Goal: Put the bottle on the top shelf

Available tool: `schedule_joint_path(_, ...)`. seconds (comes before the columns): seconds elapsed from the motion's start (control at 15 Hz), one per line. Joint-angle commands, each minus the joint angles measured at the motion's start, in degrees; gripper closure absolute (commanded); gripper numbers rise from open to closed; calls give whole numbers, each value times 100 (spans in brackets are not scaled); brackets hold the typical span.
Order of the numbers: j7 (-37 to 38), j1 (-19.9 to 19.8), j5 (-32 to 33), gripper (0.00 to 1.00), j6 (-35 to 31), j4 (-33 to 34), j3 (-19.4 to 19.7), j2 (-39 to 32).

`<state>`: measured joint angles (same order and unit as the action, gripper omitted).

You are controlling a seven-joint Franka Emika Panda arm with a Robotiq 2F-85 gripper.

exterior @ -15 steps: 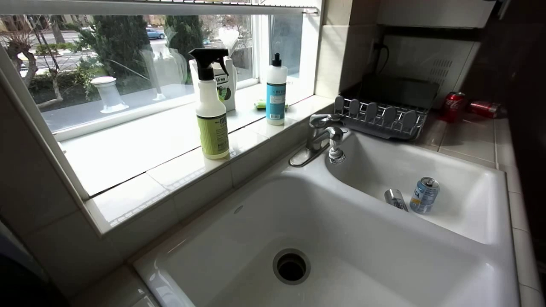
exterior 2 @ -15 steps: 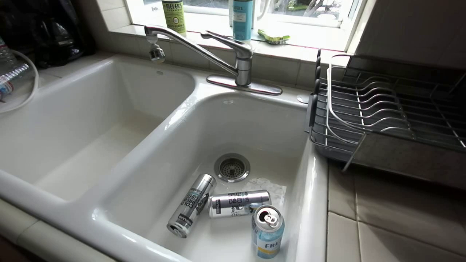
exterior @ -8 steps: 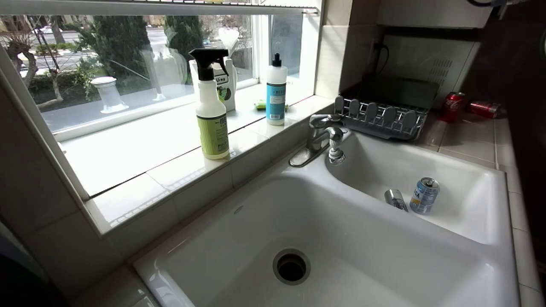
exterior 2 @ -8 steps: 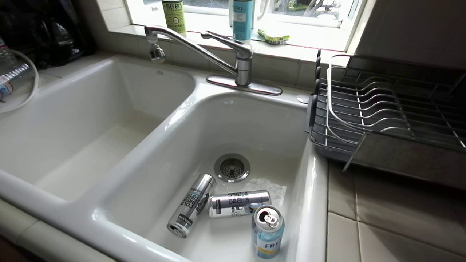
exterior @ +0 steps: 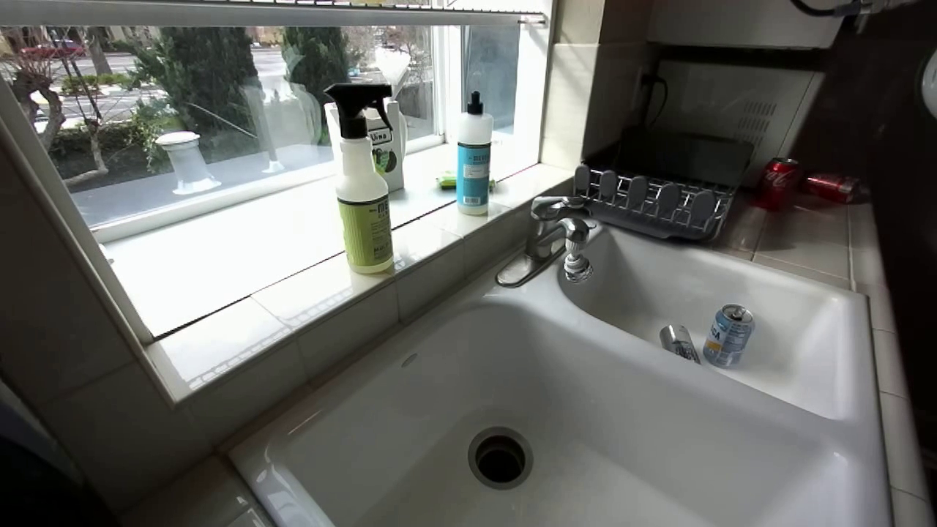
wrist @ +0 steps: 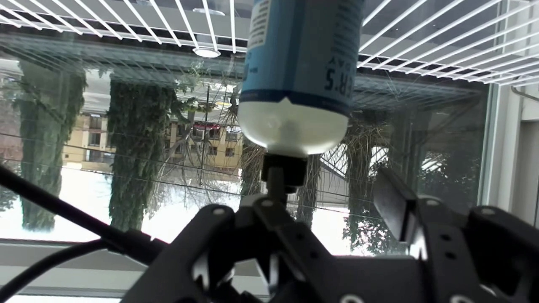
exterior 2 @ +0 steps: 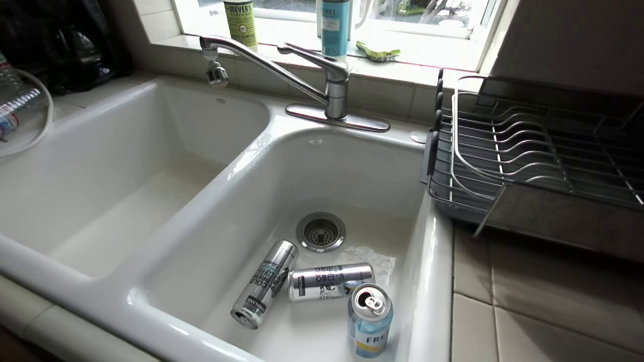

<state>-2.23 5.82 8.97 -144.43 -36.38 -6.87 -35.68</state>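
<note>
Wide blue bottle (wrist: 303, 63), upright (wrist view stands upside down), black cap (wrist: 296, 165) uppermost. Shoulder pale, see-through, with dark blue band just below. Whitish text panel (wrist: 258, 25) on one side; lettering partly readable, "ER'S" and "DAY". White wire shelf (wrist: 438, 33) shows behind bottle, both sides. Base cut off by frame edge, can't tell if it sits on the wires. Cap partly hidden.

In an exterior view, looking slantwise along window (exterior: 219, 110), sink (exterior: 585, 380) close below window, dish rack (exterior: 637, 192) beyond window's far end. In an exterior view, roughly facing window, pitched down, faucet (exterior 2: 337, 95) in front of window. 2 exterior views share window, sink, faucet, dish rack. Wrist view upside down, facing window, blue bottle (wrist: 297, 71) close in front.
</note>
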Motion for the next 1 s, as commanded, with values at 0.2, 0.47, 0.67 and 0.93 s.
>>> schedule_joint_path(0.2, 34, 42, -29, 0, 277, 332, -9, -146)
schedule_joint_path(0.47, 118, 64, -6, 0, 581, 203, 16, 45)
schedule_joint_path(0.67, 211, 125, 46, 0, 914, 122, 42, 231)
schedule_joint_path(0.93, 287, 231, 138, 0, 1236, 19, 83, 469)
